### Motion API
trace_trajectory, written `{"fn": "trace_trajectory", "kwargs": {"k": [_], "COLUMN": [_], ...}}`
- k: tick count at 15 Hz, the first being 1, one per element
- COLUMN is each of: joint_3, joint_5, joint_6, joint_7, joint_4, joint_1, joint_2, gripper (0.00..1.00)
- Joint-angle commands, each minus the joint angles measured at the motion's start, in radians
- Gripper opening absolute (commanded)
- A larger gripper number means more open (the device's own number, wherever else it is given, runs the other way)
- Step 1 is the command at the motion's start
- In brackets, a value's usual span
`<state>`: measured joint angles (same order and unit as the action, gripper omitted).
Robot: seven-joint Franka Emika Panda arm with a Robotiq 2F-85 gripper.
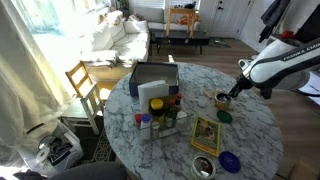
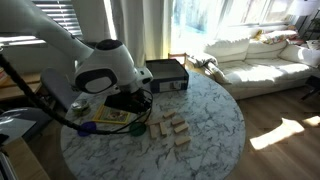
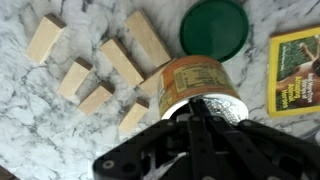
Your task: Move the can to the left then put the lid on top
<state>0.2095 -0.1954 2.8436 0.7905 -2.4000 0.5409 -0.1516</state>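
The can (image 3: 195, 78) is a short round tin with a yellow-brown label and a pale inside. It hangs above the marble table right under my gripper (image 3: 193, 106), whose fingers are shut on its near rim. The green lid (image 3: 213, 28) lies flat on the table just beyond the can, close to it. In an exterior view the can (image 1: 221, 100) hangs in the air over the table with the gripper (image 1: 231, 95) on it and the lid (image 1: 226, 117) beside it. In the exterior view taken from the opposite side, the arm hides the can, but the lid shows.
Several wooden blocks (image 3: 105, 60) lie beside the can and show in an exterior view (image 2: 170, 128). A yellow book (image 3: 295, 70) lies on its other side. A black box (image 1: 155, 80), small jars (image 1: 160, 115), a blue-purple disc (image 1: 229, 160) and a silvery tin (image 1: 203, 167) share the round table (image 1: 255, 135).
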Motion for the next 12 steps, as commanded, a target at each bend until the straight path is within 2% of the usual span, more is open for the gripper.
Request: {"fn": "trace_trajectory", "kwargs": {"k": [1, 3, 6, 7, 8, 12], "joint_3": [0.156, 0.155, 0.103, -0.054, -0.086, -0.235], "joint_5": [-0.158, -0.222, -0.244, -0.239, -0.221, -0.210], "joint_6": [-0.134, -0.217, -0.354, -0.394, -0.426, -0.484], "joint_7": [0.266, 0.407, 0.605, 0.654, 0.686, 0.813], "joint_4": [-0.024, -0.027, -0.048, -0.054, -0.060, -0.103], "joint_1": [0.167, 0.199, 0.225, 0.085, 0.071, -0.057], "joint_2": [0.075, 0.100, 0.134, 0.142, 0.146, 0.157], "gripper": [0.00, 0.00, 0.00, 0.00, 0.00, 0.00]}}
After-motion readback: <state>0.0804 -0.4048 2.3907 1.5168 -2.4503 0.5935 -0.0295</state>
